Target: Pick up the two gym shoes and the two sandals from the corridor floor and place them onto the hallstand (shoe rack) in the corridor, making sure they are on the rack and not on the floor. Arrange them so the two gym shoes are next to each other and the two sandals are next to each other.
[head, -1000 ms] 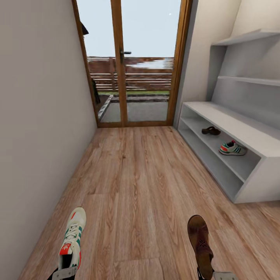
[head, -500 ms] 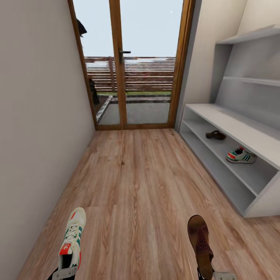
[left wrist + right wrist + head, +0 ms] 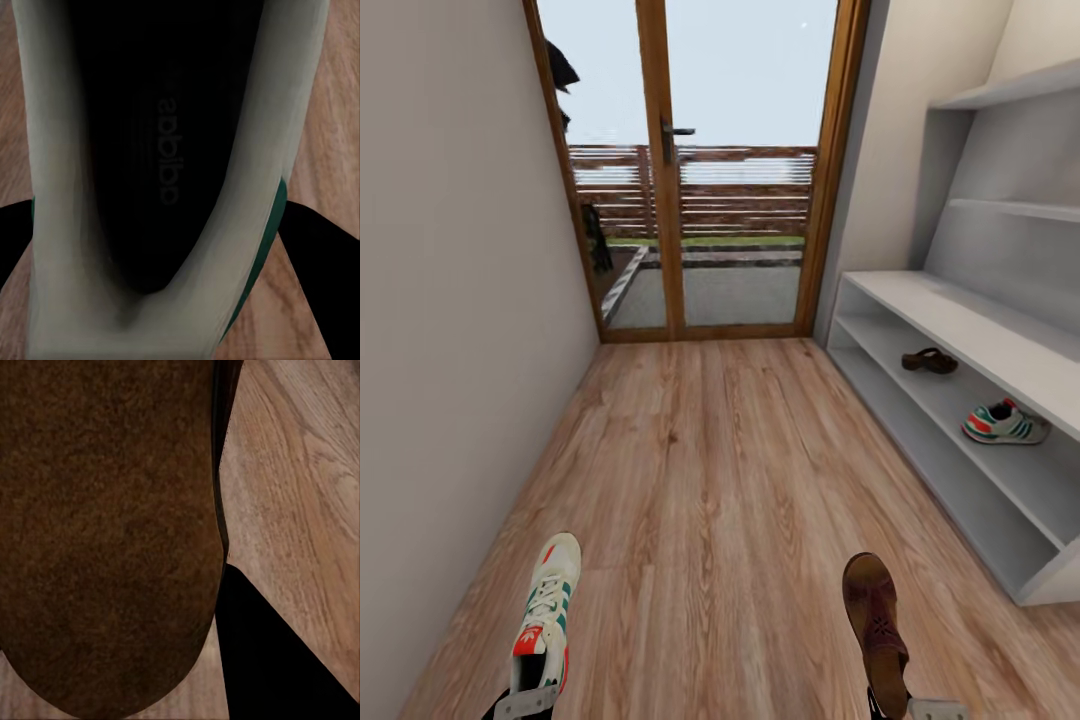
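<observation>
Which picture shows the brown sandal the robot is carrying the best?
The head view: the held sandal shows almost whole there, straps and all, above the right gripper. The right wrist view gives just a close brown patch of it. The left wrist view has the sneaker instead.

Both arms are tucked low, right at the bottom edge of the head view, so you barely see them. The left gripper point(image 3: 525, 703) is clamped on the heel of a gym shoe point(image 3: 545, 613), toe pointing forward. The right gripper point(image 3: 908, 708) is doing the same with a sandal point(image 3: 874, 615), gripping its heel end. In both wrist views, dark fingers point(image 3: 319, 251) flank each shoe.
</observation>
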Tool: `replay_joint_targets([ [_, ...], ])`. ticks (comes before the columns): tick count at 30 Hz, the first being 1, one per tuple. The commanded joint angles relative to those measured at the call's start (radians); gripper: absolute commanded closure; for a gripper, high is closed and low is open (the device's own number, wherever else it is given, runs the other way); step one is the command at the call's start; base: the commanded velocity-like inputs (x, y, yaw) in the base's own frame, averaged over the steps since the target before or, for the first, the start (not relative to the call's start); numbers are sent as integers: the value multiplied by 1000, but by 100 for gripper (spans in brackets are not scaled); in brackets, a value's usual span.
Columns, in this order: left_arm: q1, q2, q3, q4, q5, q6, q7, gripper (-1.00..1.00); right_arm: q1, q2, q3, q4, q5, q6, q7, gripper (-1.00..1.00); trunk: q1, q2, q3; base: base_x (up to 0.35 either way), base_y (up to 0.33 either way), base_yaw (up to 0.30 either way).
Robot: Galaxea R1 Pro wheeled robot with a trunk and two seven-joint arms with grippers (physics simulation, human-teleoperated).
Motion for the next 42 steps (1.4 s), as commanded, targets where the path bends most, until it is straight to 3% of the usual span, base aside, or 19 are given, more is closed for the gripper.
replay_joint_targets([
  [1, -1, -1, 9, 0, -10, -4, -6, 100, -1, 1, -5, 1, 7, -3, -1, 100, 0, 0, -1, 338, 0, 0],
  [42, -1, -1, 9, 0, -7, -4, -6, 100, -1, 1, -5, 0, 7, -3, 0, 100, 0, 0, -1, 338, 0, -6],
])
